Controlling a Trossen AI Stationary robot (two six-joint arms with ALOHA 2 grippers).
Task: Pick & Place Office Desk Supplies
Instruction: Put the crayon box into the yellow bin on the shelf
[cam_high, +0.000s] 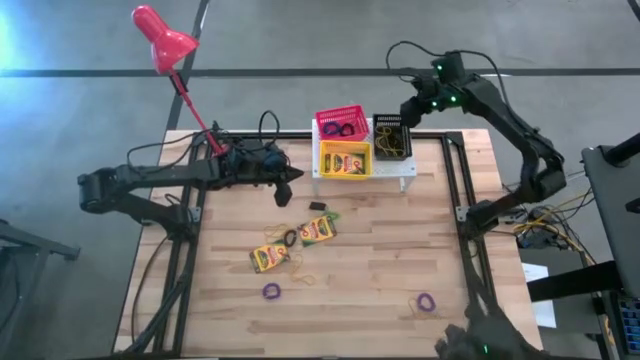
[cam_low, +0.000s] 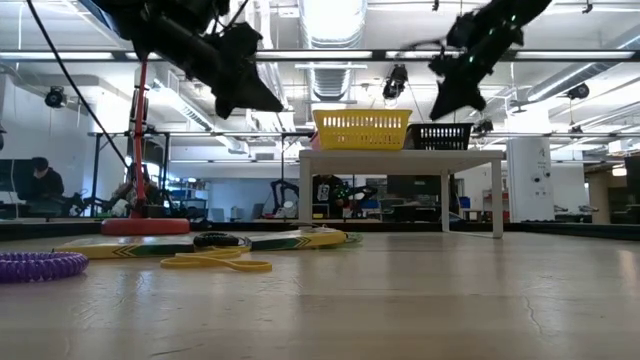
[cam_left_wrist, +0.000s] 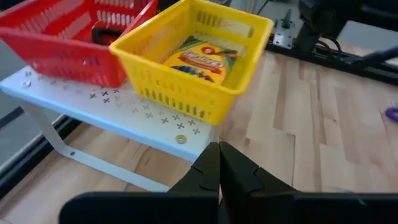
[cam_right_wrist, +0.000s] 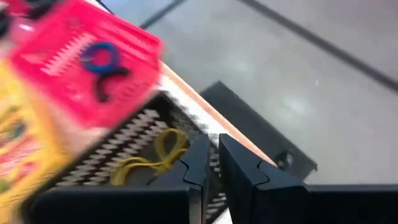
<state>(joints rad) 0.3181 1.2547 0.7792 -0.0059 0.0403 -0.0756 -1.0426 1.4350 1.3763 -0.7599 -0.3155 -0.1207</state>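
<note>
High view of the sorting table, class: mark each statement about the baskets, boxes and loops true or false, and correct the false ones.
1. The yellow mesh basket holds a flat crayon box. True.
2. The black mesh basket holds a purple elastic loop. False: it holds a yellow elastic loop.
3. Two crayon boxes lie on the wooden table. True.
4. The pink-red mesh basket stands on the bare table. False: it stands on the white perforated shelf.
5. The left gripper holds a crayon box. False: it is shut and holds nothing.

Three mesh baskets side by side: pink-red basket (cam_high: 342, 122) with blue and black loops, yellow basket (cam_high: 345, 158) with a crayon box, black basket (cam_high: 392, 137) with a yellow loop. On wood, two crayon boxes (cam_high: 318, 229) (cam_high: 268, 257), purple loops (cam_high: 271, 291) (cam_high: 427, 301).
</note>
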